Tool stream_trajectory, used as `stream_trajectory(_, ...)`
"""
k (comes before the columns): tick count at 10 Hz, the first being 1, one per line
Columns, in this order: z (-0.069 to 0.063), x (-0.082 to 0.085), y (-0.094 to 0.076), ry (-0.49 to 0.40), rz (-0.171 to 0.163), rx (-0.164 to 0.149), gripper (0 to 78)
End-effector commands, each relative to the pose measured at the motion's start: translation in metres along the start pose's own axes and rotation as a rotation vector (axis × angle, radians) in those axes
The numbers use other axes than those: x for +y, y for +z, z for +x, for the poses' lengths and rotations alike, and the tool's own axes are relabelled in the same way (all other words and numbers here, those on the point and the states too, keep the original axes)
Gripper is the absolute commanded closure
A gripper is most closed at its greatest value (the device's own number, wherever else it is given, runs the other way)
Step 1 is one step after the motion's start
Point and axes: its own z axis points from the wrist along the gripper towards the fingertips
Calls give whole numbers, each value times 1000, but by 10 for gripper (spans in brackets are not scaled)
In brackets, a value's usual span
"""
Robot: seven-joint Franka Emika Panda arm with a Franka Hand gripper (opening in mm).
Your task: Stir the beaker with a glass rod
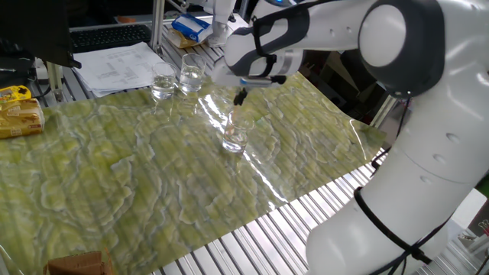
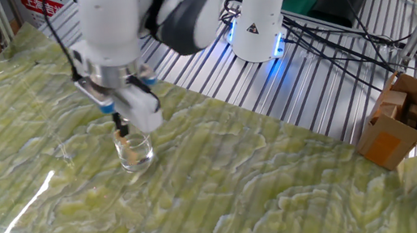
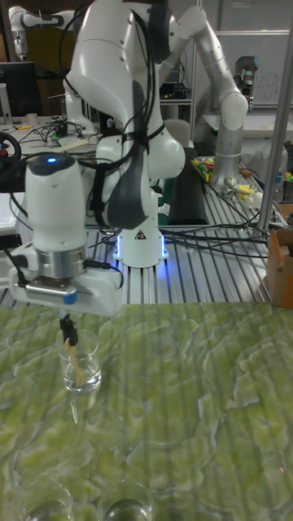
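Observation:
The beaker stands upright on the green patterned mat. My gripper hangs just above its rim, shut on the top of the glass rod. The pale tan rod slants down into the beaker, with its lower end near the bottom. In the two fixed views the rod can be seen below the fingers.
Two other clear beakers stand at the mat's far edge, also seen low in the tall fixed view. A yellow box and papers lie beyond the mat. A cardboard box and another robot's base sit on the slatted table.

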Motion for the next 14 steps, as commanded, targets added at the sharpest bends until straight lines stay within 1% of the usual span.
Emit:
stream_trajectory(1,15,-25,-1,-55,10,-10,765)
stream_trajectory(2,25,-28,-2,-50,13,-4,765)
stream_trajectory(3,35,-27,-6,-32,13,10,765)
stream_trajectory(4,43,-21,-10,-9,13,18,765)
stream_trajectory(5,50,-11,-15,20,17,33,765)
stream_trajectory(6,56,-2,-20,44,19,41,765)
stream_trajectory(7,60,4,-22,62,16,43,765)
stream_trajectory(8,60,4,-22,62,16,43,765)
stream_trajectory(9,60,11,-17,77,11,34,765)
stream_trajectory(11,40,22,-11,113,-9,14,765)
stream_trajectory(12,30,27,-10,127,-10,11,765)
stream_trajectory(13,25,29,-9,131,-10,10,765)
stream_trajectory(14,15,32,-9,136,-9,8,765)
